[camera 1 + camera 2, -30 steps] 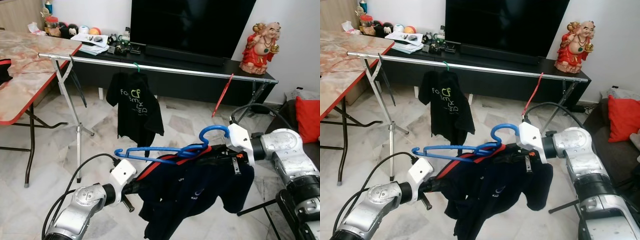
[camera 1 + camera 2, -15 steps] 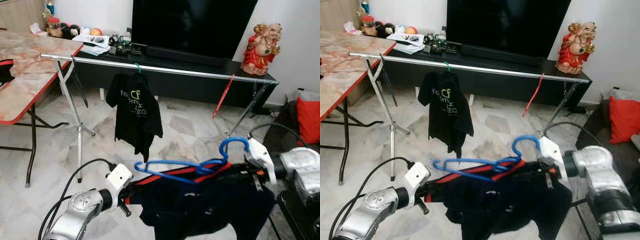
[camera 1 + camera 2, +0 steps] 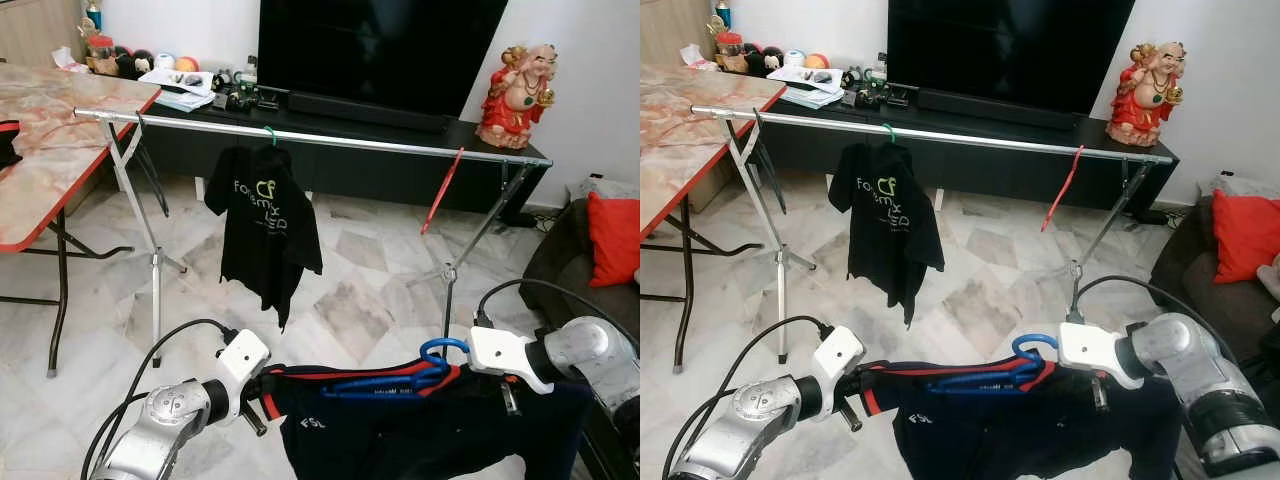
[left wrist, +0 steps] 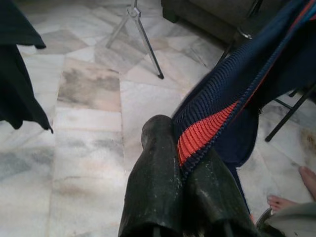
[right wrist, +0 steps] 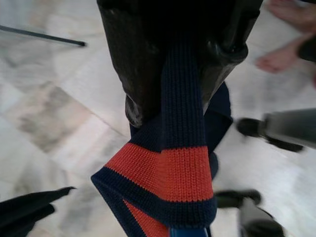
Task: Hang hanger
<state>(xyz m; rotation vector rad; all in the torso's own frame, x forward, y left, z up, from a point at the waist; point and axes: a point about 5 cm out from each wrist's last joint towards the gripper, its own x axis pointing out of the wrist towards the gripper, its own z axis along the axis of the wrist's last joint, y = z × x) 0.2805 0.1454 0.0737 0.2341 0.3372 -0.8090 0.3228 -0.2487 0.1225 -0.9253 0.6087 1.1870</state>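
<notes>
We hold a navy shirt (image 3: 420,420) on blue hanger (image 3: 385,383), left gripper (image 4: 185,163) and right gripper (image 5: 182,84) each pinching its collar.

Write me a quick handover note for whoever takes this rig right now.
Left pincer: shut on the navy shirt's collar.
Right pincer: shut on the collar's other side.
The shirt is stretched between them, low in front of the robot, with the blue hanger in its neck.
The rail already carries a black shirt and a red hanger.
Left: lift the blue hanger's hook onto the rail, then release.
</notes>
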